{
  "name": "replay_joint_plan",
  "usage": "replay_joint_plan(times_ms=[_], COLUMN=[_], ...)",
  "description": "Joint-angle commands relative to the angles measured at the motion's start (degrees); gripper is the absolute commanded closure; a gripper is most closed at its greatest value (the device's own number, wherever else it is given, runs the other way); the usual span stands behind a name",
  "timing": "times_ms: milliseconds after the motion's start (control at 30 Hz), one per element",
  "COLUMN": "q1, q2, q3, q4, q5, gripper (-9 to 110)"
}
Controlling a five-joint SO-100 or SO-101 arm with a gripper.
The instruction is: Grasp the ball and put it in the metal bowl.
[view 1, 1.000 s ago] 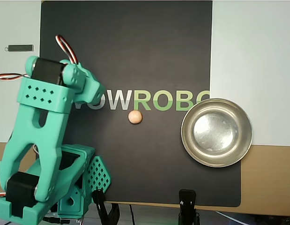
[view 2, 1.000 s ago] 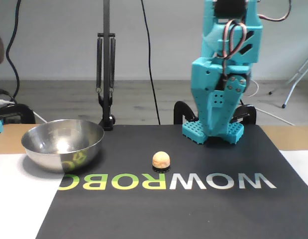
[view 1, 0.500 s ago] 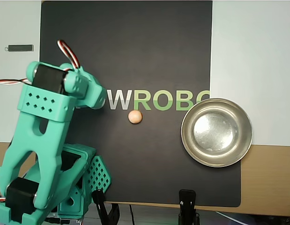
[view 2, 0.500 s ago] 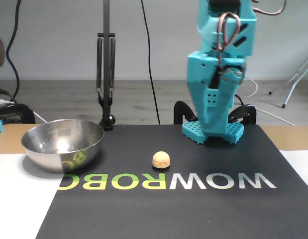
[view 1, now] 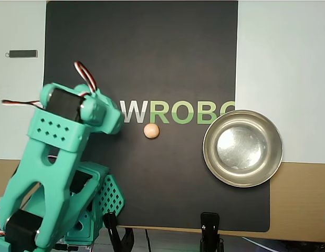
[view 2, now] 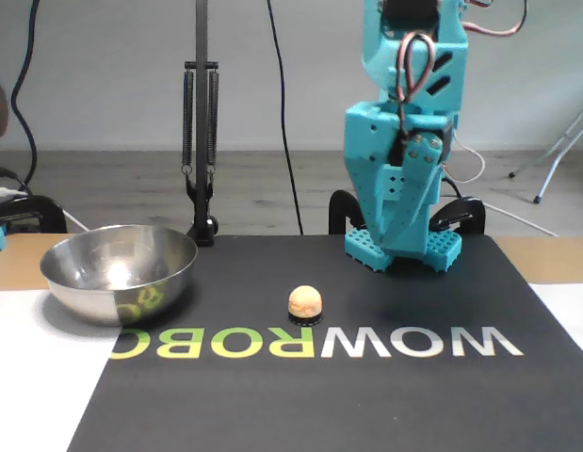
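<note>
1. The ball (view 1: 151,130), a small smooth peach-tan sphere, sits on the black mat (view 1: 151,52), just below the printed lettering (view 1: 173,112) in the overhead view, untouched.
2. Left of the ball in that view, the turquoise plastic arm (view 1: 57,157) leans toward it; nothing is grasped, so in my judgement the whole pick and carry remain.
3. Right of the ball, well apart, the round shallow silver steel bowl (view 1: 242,148) lies empty.
4. The gripper's fingertips stand together.
</note>
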Motion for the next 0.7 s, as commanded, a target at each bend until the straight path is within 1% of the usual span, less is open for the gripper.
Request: replay_joint_plan(times_ms=[0,233,667], q1=[1.32,5.19,13.10], q2=[2.64,3.43,5.54], q3=[1.85,4.66,4.57], q4=[-2.11,-6.06,-6.24], q5=[-0.53,-0.53,-0.62], gripper=[101,101,101])
